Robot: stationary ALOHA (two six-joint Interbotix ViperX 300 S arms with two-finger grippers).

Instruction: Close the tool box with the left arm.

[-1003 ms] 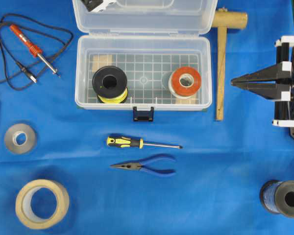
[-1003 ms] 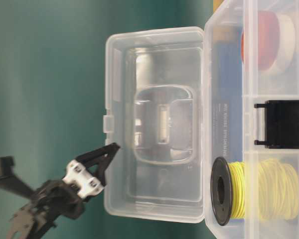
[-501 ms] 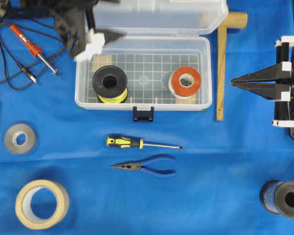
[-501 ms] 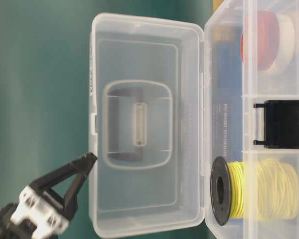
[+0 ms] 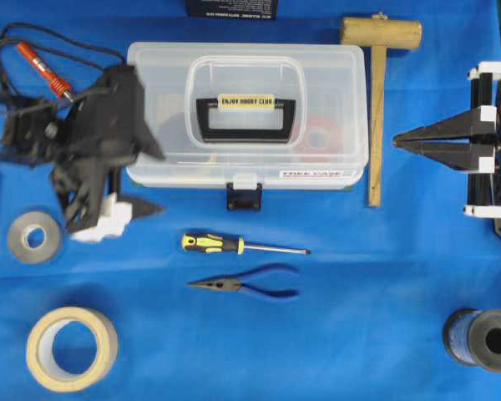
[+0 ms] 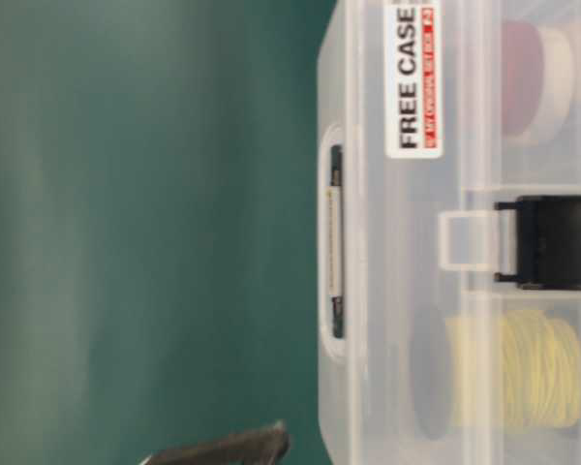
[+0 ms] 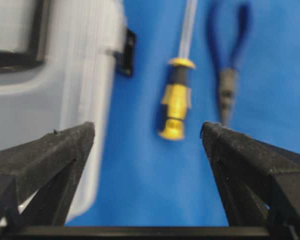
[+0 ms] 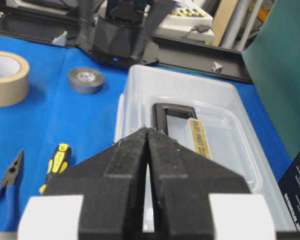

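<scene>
- Blue cloth covered the table (image 5: pixel 376 334), with a plain green backdrop behind it in the table-level view.
- On the far half of the cloth sat the tool box (image 5: pixel 326 83), its clear lid down over the base and the black handle with the yellow label lying flat on top.
- A wooden mallet (image 5: pixel 377 100) lay just beside the box's right end; a screwdriver (image 5: pixel 242 244) and blue-handled pliers (image 5: pixel 250 284) lay in front of it.
- Off the box's left front corner hung the left end effector (image 5: pixel 146 207), its two fingers spread wide with nothing between them; the wrist view looked out past them at the box edge and the screwdriver.
- Parked well apart at the right edge, the right end effector (image 5: pixel 398 142) had its fingers pressed together and empty.
- Judged from this, the closing itself looked done; what seemed left was the dark front latch (image 5: pixel 244 197), which hung below the lid's clear tab and did not appear snapped over it.
- Whether the lid was fully seated all round could not be told.
- Motion blur smeared the left arm, which hid part of the soldering iron (image 5: pixel 42 68) and the box's left wall.
- Spools inside showed only dimly through the lid.
</scene>
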